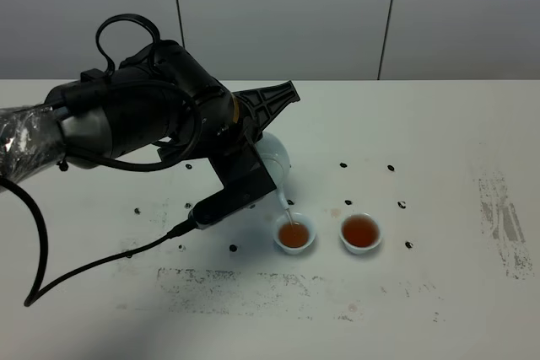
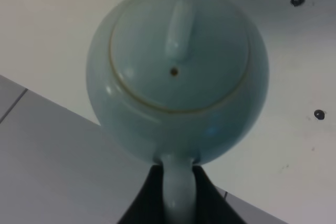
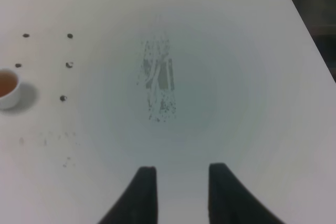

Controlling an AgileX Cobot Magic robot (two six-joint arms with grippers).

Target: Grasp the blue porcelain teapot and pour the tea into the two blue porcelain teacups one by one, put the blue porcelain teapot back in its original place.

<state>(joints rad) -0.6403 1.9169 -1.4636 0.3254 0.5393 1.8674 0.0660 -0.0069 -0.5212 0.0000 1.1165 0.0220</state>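
My left gripper is shut on the loop handle of the blue porcelain teapot. In the exterior high view the teapot hangs tilted above the table, spout down over the left teacup. A thin stream of tea runs from the spout into this cup, which holds brown tea. The right teacup stands beside it, also holding brown tea; it shows at the edge of the right wrist view. My right gripper is open and empty over bare table, away from the cups.
The left arm and its cable cover the left half of the white table. Small black marks ring the cups. Scuffed patches lie at the front and right. The table's edge shows in the right wrist view.
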